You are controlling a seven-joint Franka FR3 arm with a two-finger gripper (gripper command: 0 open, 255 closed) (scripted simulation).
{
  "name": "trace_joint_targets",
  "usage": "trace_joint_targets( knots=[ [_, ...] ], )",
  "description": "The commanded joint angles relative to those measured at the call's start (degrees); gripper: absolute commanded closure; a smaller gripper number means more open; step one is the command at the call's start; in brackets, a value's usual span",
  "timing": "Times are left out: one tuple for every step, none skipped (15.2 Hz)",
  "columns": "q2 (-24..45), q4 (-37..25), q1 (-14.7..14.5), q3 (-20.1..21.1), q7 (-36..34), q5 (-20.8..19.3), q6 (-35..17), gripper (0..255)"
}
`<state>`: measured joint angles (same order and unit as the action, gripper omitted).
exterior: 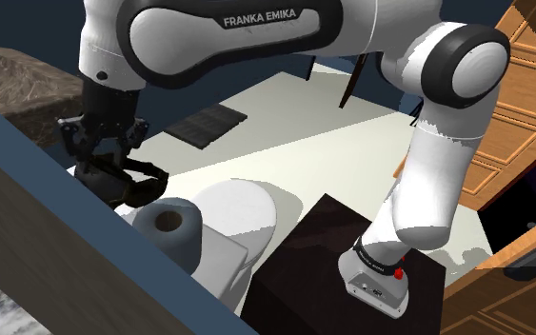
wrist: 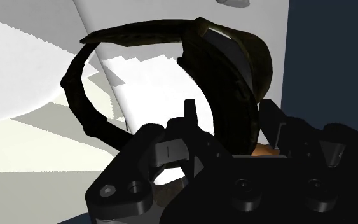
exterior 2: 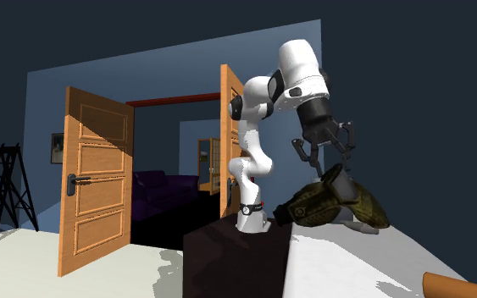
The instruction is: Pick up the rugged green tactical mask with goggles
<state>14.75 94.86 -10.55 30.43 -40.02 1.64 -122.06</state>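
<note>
Gripper [exterior 2: 328, 159] is directly above the mask [exterior 2: 334, 203], fingers spread apart, nothing clamped. From the second exterior view I see the mask lying tilted on the white surface [exterior 2: 355, 254], just beside the dark stand [exterior 2: 228, 254]. It's mottled olive green with a dark goggle section.

In the wrist view the mask [wrist: 228, 70] body sits between the gripper [wrist: 234, 121] fingers. I can't tell whether either finger touches it. Its strap [wrist: 82, 95] loops out away from the gripper over the white surface.

In the shoulder view the gripper [exterior: 111, 157] is close over the mask [exterior: 113, 186], which looks nearly black from here. A blue-grey roll with a hole [exterior: 168, 226] is just beside the mask, on the stand [exterior: 323, 247] side.
</note>
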Motion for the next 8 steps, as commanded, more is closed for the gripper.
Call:
trace_joint_targets(
  knots=[
    [-0.2,-1.3,0.0,0.0,-0.1,0.1,1.5,255],
    [-0.3,-2.0,0.0,0.1,-0.1,0.1,2.2,255],
    [-0.3,-2.7,0.0,0.1,-0.2,0.1,3.0,255],
    [-0.4,-3.4,-0.1,0.1,-0.3,0.1,3.7,255],
    [-0.4,-4.2,-0.1,0.1,-0.4,0.1,4.5,255],
    [-0.4,-4.9,-0.1,0.1,-0.4,0.0,5.2,255],
    [-0.4,-5.0,-0.1,0.1,-0.4,0.0,5.3,255],
    [-0.4,-5.0,-0.1,0.1,-0.4,0.0,5.3,255]
  ],
)
